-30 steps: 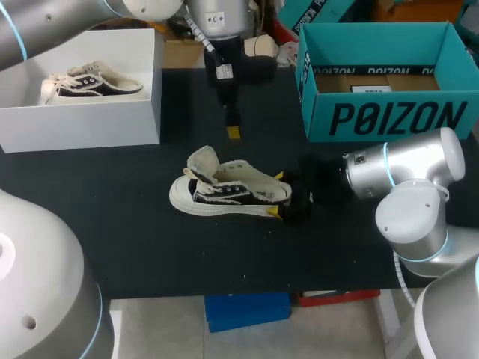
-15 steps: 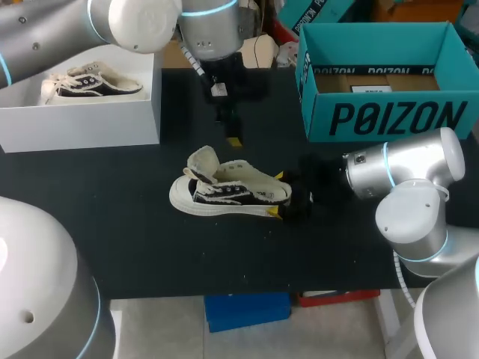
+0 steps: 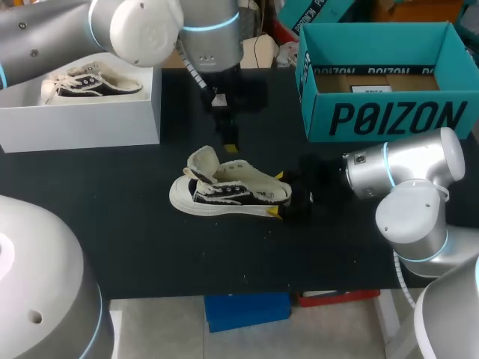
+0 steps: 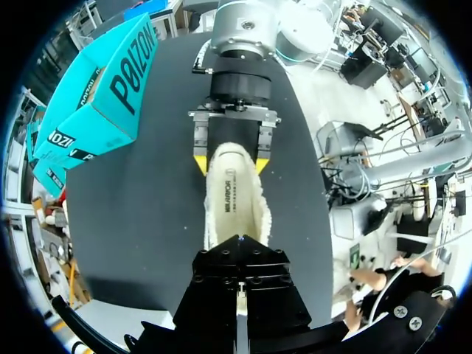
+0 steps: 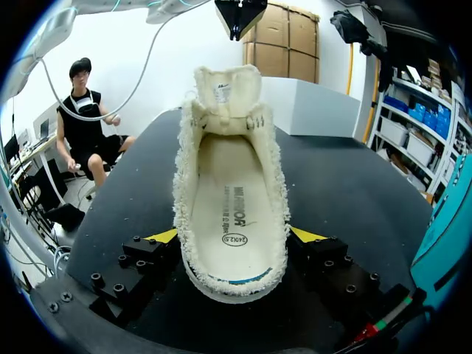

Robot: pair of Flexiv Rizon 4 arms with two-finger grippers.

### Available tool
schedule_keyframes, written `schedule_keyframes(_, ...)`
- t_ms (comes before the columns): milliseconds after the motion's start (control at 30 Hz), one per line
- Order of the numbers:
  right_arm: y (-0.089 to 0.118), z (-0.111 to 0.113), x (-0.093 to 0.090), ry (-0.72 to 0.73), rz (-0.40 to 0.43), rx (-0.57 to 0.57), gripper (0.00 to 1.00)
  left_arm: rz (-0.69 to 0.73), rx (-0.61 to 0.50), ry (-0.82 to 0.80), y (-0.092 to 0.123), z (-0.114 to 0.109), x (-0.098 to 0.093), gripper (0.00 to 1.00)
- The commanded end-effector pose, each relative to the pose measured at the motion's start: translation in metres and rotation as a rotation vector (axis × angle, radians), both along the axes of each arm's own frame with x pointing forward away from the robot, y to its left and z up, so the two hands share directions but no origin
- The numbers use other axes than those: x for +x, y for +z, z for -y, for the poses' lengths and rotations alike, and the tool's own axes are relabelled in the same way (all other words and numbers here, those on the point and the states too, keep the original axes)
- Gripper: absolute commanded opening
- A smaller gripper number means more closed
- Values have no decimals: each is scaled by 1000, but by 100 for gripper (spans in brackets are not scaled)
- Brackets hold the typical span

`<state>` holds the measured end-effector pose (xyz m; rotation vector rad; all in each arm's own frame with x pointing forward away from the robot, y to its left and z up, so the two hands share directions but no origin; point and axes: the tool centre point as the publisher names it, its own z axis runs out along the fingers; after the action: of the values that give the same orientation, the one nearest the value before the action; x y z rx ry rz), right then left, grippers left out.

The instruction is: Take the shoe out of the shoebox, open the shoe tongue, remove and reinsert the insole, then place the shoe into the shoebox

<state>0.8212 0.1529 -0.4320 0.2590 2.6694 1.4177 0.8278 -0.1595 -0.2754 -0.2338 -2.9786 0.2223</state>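
Within right gripper (image 5: 234, 237), shoe (image 5: 230, 181) heel.

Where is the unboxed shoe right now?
Head view: the shoe lies at the centre of the black table, heel clamped in the right gripper, left gripper hanging just beyond its raised tongue.

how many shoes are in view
2: one shoe lies mid-table, heel gripped by the right pincer; the other shoe sits in the white box. The teal box may hide more.
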Motion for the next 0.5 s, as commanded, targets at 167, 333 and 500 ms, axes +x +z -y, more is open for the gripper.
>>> schedule_keyframes(167,-1,0,1,-2,-2,-4,0,-112,-34,-58,-10,0,2,0)
schedule_keyframes(333,-1,0,1,-2,-2,-4,0,-161,-36,-55,-20,0,6,0)
schedule_keyframes(500,-1,0,1,-2,-2,-4,0,-202,-40,-51,-30,2,13,0)
